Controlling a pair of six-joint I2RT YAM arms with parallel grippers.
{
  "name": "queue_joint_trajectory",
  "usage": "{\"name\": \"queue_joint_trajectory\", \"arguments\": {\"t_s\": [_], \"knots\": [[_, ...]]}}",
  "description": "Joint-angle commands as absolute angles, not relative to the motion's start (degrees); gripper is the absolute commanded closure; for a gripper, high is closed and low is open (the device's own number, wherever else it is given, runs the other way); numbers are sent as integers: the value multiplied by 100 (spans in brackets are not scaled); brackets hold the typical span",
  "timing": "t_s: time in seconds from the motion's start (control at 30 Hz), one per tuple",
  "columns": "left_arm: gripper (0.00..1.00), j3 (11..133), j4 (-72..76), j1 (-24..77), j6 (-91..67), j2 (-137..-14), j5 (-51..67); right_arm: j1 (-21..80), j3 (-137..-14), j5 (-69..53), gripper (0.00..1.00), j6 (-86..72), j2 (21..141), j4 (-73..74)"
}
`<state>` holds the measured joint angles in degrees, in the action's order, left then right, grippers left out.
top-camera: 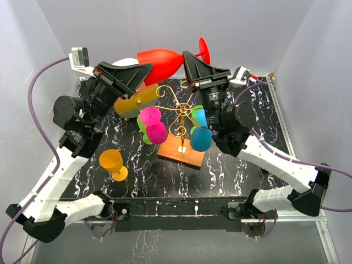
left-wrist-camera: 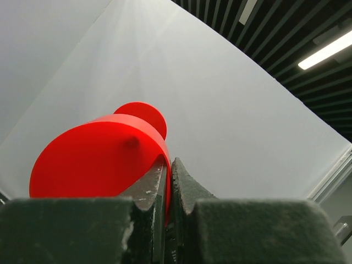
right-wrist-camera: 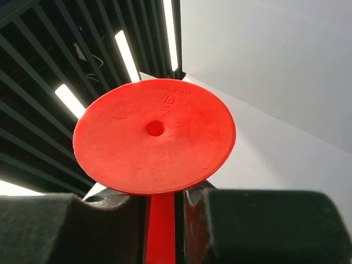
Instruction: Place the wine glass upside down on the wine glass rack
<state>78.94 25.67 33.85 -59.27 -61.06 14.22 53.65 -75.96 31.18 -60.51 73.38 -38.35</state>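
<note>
A red wine glass (top-camera: 160, 64) is held on its side in the air, above and behind the wine glass rack (top-camera: 179, 113), a gold wire stand on an orange base (top-camera: 181, 155). My left gripper (top-camera: 147, 70) is shut on the rim of the bowl; in the left wrist view (left-wrist-camera: 169, 160) the red bowl wall (left-wrist-camera: 99, 159) sits pinched between the fingers. My right gripper (top-camera: 191, 56) is shut on the stem just below the round foot (top-camera: 204, 49). In the right wrist view (right-wrist-camera: 162, 193) the foot's underside (right-wrist-camera: 154, 137) fills the middle.
Pink (top-camera: 154, 124), green (top-camera: 144, 135) and blue (top-camera: 201, 136) glasses hang upside down on the rack. A yellow glass (top-camera: 113, 164) stands on the black marbled table (top-camera: 247, 176) at the front left. A cream-and-orange drum-shaped box (top-camera: 135, 101) lies at the back left.
</note>
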Motion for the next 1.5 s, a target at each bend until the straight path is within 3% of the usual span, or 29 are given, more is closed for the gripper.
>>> {"name": "queue_joint_trajectory", "arguments": {"t_s": [0.0,0.03,0.17,0.27,0.33,0.67,0.83,0.97,1.47], "knots": [[91,8039,2434,3378,-5626,-5877,1494,5388,-7438,3114,93,-5846,7172,-4496],[82,8056,2352,3377,-5555,-5871,1491,5383,-7414,3112,100,-5747,7138,-4530],[54,8084,1745,3376,-5181,-5800,1251,5387,-7388,3079,100,-5135,7022,-4645],[39,8046,981,3375,-4854,-5644,951,5388,-7387,2972,100,-4710,6918,-4681],[35,7962,483,3371,-4595,-5451,783,5388,-7376,2851,100,-4452,6832,-4688],[28,8067,-1720,3378,-3006,-4538,-452,5388,-7368,1088,100,-3365,6345,-3921],[25,8503,-1843,3375,-2539,-4694,57,5387,-7800,-491,100,-2695,6226,-2396],[23,8784,-1738,3375,-2728,-4803,637,5385,-7867,-1609,100,-2324,6039,-1303],[16,8303,-1150,3381,-4438,-5124,1540,5385,-7910,-2633,100,-1195,5613,708]]}}
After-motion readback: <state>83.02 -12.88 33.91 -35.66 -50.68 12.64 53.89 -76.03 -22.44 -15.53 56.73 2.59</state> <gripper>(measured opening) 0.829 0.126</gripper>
